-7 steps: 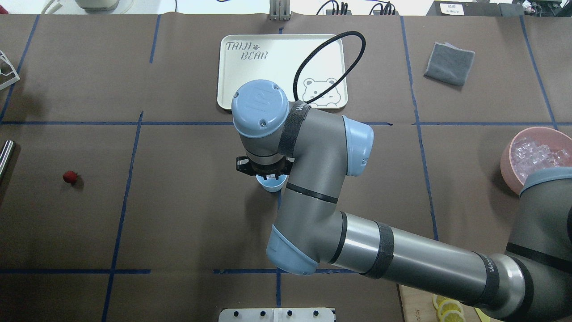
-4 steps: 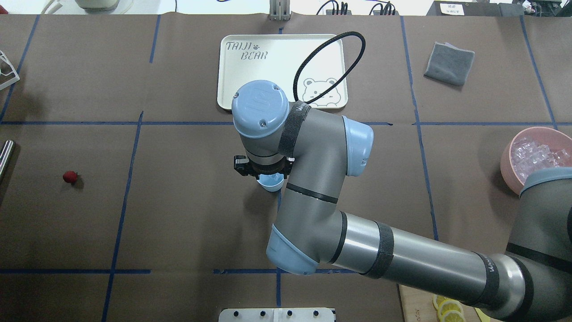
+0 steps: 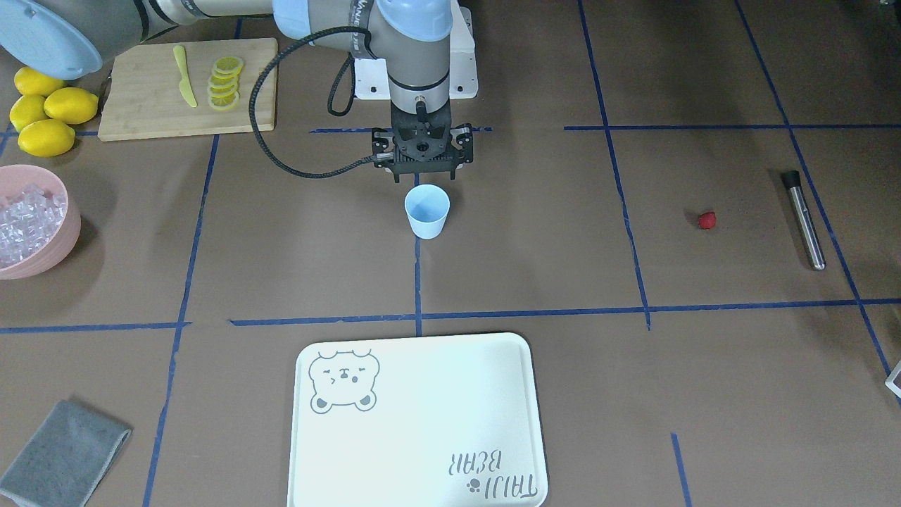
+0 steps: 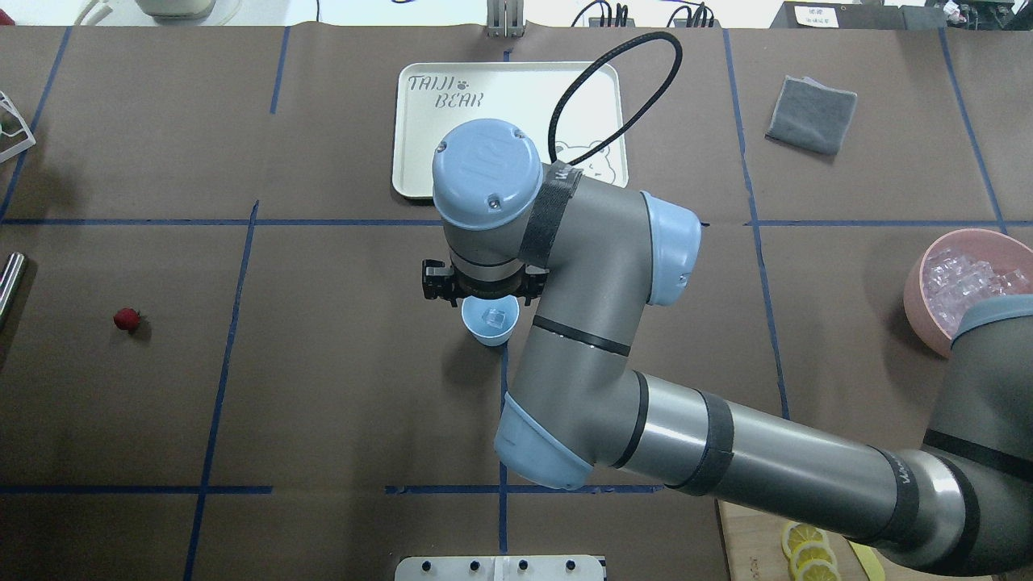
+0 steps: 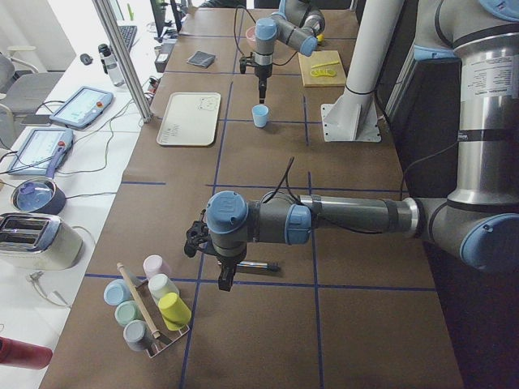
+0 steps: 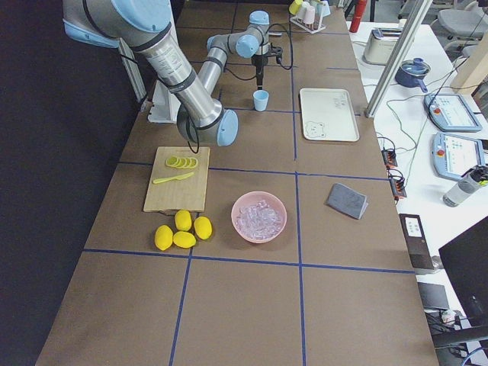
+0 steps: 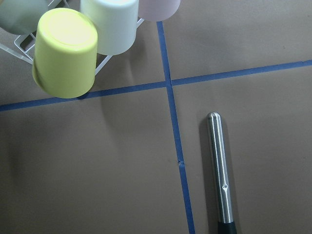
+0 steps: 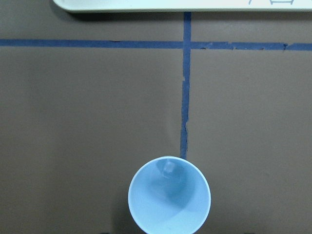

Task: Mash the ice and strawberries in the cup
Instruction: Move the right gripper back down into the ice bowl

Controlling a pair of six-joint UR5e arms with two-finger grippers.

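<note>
The pale blue cup (image 3: 426,211) stands upright at the table's middle, and one ice cube (image 8: 169,167) lies inside it. My right gripper (image 3: 422,172) hangs just above the cup's robot-side rim, open and empty. The cup also shows in the overhead view (image 4: 489,319). More ice (image 3: 21,211) fills the pink bowl (image 3: 60,243) on my right. The strawberry (image 3: 707,220) lies alone on the table on my left. My left gripper (image 5: 220,279) hovers over a metal muddler (image 7: 220,170); I cannot tell whether it is open or shut.
A white bear tray (image 3: 422,422) lies beyond the cup. A grey cloth (image 3: 60,451), a cutting board with lemon slices (image 3: 225,81), whole lemons (image 3: 46,116) and a rack of cups (image 5: 150,312) stand around the edges.
My right wrist has drawn back and up from the cup, uncovering its mouth. An ice cube now shows inside the cup.
</note>
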